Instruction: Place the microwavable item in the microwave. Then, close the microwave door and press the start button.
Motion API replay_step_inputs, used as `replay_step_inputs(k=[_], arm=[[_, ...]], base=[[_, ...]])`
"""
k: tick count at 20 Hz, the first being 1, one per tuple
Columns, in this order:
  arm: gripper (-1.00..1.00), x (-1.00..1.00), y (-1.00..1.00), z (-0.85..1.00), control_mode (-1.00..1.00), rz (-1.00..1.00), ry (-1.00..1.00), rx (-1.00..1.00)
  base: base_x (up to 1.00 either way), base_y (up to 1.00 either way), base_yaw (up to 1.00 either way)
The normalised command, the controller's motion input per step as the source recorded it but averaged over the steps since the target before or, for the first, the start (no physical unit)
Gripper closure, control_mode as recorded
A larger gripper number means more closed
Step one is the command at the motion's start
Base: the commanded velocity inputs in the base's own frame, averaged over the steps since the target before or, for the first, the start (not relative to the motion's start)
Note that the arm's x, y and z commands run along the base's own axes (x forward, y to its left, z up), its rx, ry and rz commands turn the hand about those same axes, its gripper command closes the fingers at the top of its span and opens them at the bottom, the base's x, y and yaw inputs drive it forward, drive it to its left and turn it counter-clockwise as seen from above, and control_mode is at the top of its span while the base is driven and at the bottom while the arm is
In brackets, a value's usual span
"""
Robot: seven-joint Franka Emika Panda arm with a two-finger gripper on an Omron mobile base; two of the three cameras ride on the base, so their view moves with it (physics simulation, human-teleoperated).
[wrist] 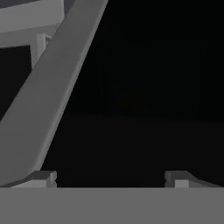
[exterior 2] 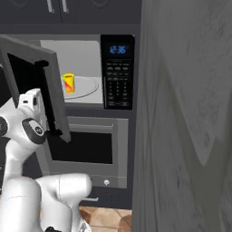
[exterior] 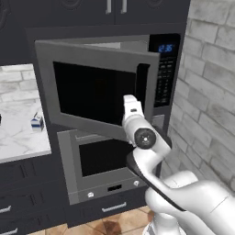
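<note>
The yellow cup (exterior 2: 68, 83) with a red-orange mark stands on the round glass plate inside the microwave (exterior 2: 86, 63). The microwave door (exterior: 96, 87) hangs partly open, swung out to the left, and its black handle (exterior: 142, 82) is at its right edge. My gripper (wrist: 111, 178) is open, with nothing between its fingertips (wrist: 43, 178). It points straight at the door's dark window from close up. The door's grey frame (wrist: 48, 96) crosses the hand view's left side. The black keypad (exterior 2: 118, 84) with a blue display sits right of the cavity.
A grey oven (exterior: 103, 160) is built in below the microwave. A counter (exterior: 18, 137) to the left carries a small white-and-blue carton (exterior: 37, 123). A brick wall (exterior: 206, 92) stands close on the right. Dark cabinets run above and below.
</note>
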Motion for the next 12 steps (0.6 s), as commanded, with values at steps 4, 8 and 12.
replay_step_inputs(k=[4,8,12], arm=[[-1.0,0.97,-0.04,0.37,-1.0,0.11,0.0,0.03],[-1.0,0.91,0.0,0.37,-1.0,0.06,0.04,0.0],[-1.0,0.81,0.0,0.26,-1.0,0.02,0.09,0.0]], base=[[0.0,0.0,0.0],[0.0,0.0,0.0],[0.0,0.0,0.0]])
